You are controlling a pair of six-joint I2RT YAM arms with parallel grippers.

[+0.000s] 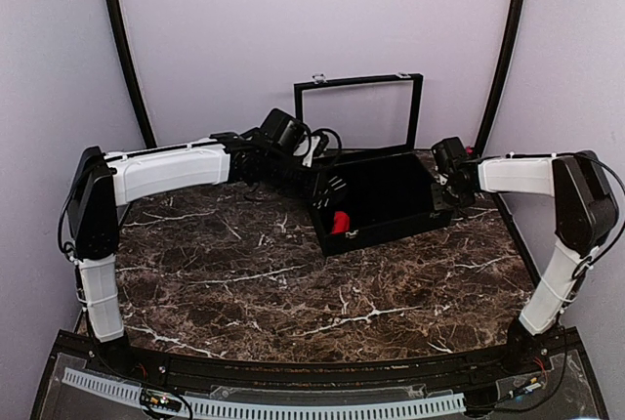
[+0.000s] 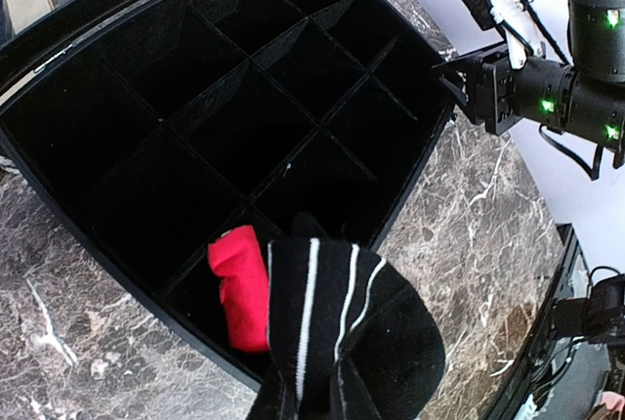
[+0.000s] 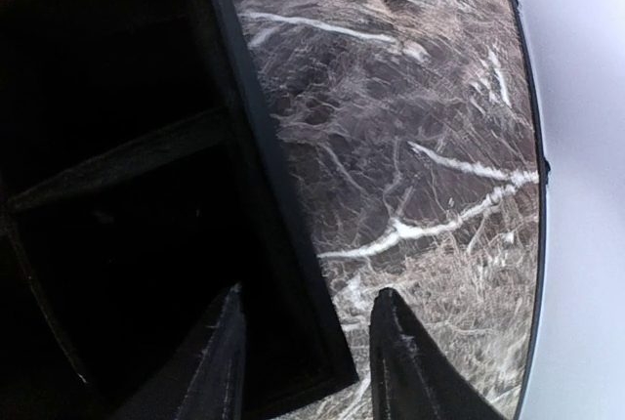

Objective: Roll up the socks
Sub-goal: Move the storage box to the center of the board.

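A bright red rolled sock [image 1: 339, 222] lies in a front compartment of the black divided box [image 1: 391, 230]; it also shows in the left wrist view [image 2: 242, 283]. My left gripper [image 1: 327, 190] is shut on a black sock with white stripes [image 2: 342, 332], held just above the box's near-left corner, next to the red sock. The sock hides my left fingers. My right gripper [image 3: 310, 291] is open and straddles the box's right corner wall [image 3: 283, 244], one finger inside and one outside.
The box's lid [image 1: 356, 112] stands open and upright behind it. The other compartments [image 2: 146, 195] hold nothing that I can see. The box sits on a dark marble tabletop [image 1: 293, 293]; pale lavender walls close in behind and at both sides.
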